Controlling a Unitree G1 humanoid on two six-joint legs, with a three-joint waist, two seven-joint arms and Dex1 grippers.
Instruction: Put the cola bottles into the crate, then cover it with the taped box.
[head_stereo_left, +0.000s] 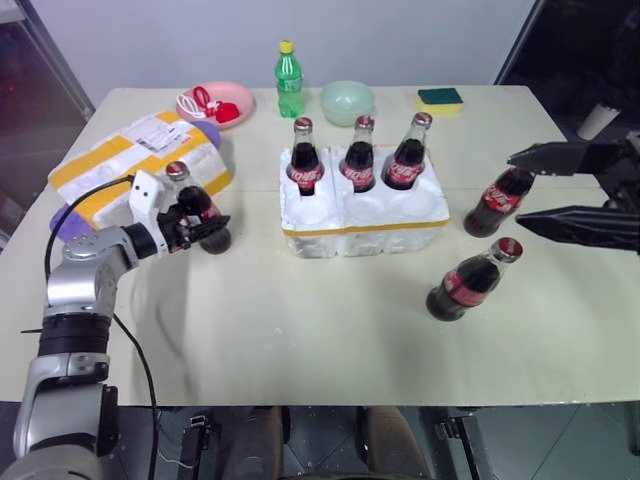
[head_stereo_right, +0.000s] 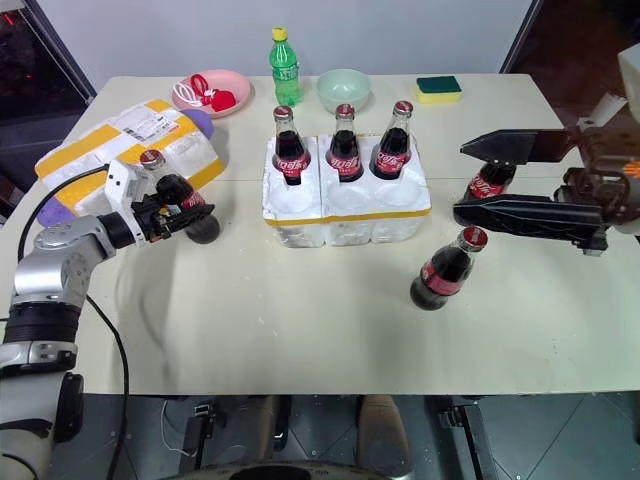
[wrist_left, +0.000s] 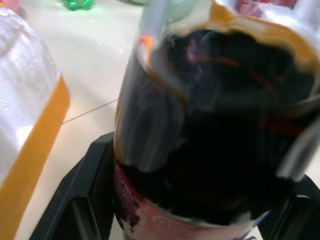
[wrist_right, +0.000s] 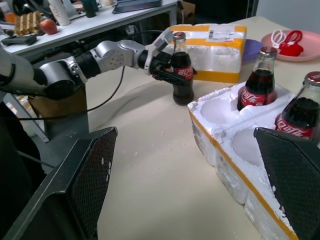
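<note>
While the left gripper (head_stereo_left: 200, 228) pinches a cola bottle (head_stereo_left: 199, 207) upright, the right gripper (head_stereo_right: 470, 181) hangs spread, empty, with another cola bottle (head_stereo_right: 488, 179) beneath its fingers.

My left gripper (head_stereo_left: 203, 226) reaches forward, fingers clasping a load (elbow bent); my right gripper (head_stereo_right: 478, 180) hangs level, jaws spread wide.

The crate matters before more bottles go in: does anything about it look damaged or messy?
Yes. The crate's foam rim looks chipped and ragged, and white crumbs lie scattered on the table beside it.
</note>
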